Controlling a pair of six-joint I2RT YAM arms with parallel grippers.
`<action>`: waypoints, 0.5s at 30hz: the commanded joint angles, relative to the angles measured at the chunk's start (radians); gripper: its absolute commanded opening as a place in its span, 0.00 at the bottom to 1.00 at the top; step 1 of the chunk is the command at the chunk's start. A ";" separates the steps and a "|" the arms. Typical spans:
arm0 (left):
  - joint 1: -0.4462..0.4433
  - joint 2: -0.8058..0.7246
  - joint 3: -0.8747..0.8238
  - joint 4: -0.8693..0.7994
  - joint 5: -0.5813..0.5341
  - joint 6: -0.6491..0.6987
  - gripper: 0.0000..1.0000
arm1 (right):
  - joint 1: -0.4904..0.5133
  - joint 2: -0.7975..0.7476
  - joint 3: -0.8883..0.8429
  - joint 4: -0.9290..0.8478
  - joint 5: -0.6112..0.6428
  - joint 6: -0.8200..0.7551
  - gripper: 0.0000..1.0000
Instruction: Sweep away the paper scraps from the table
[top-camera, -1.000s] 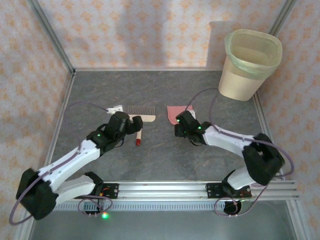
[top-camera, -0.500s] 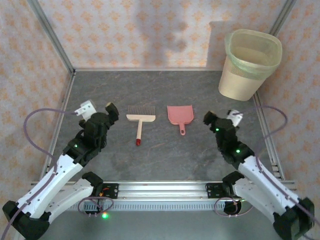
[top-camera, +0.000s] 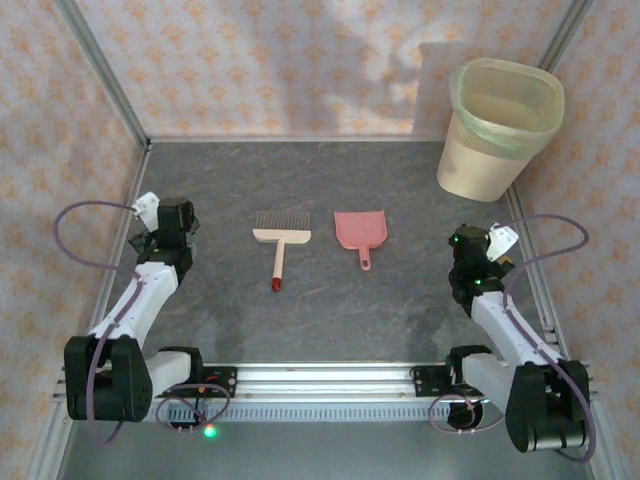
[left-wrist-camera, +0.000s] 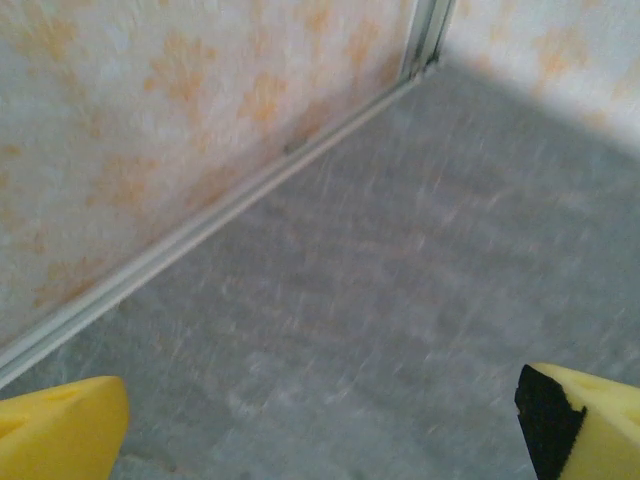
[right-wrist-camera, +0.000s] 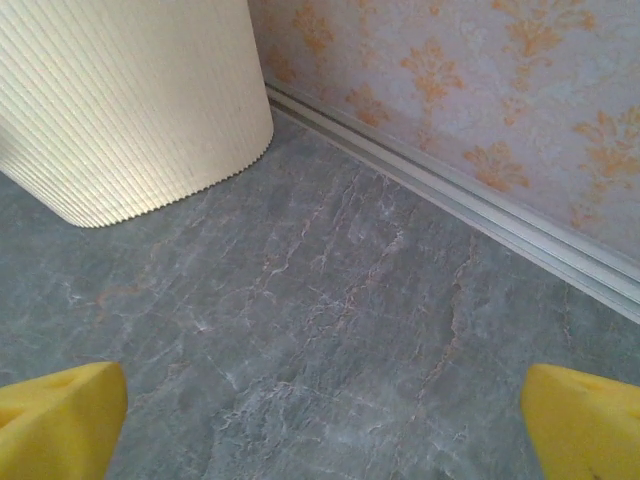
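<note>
The table (top-camera: 330, 300), dark grey veined stone, lies under the brush (top-camera: 280, 245) at its middle, with the pink dustpan (top-camera: 360, 230) just right of the brush. Well left of the brush the left gripper (left-wrist-camera: 320, 435) gapes wide and empty; well right, the right gripper (right-wrist-camera: 320, 425) does likewise.

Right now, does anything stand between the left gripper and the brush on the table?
Nothing visible does. Only bare table lies between the left gripper, jaws open, and the brush.
</note>
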 joint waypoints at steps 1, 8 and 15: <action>0.001 0.024 -0.033 0.141 -0.028 0.097 1.00 | -0.004 0.061 -0.060 0.302 -0.006 -0.156 0.99; -0.004 0.117 -0.143 0.388 0.122 0.186 1.00 | -0.024 0.254 -0.019 0.408 -0.163 -0.284 0.99; -0.068 0.190 -0.232 0.652 0.075 0.249 1.00 | -0.066 0.304 -0.107 0.707 -0.294 -0.310 0.99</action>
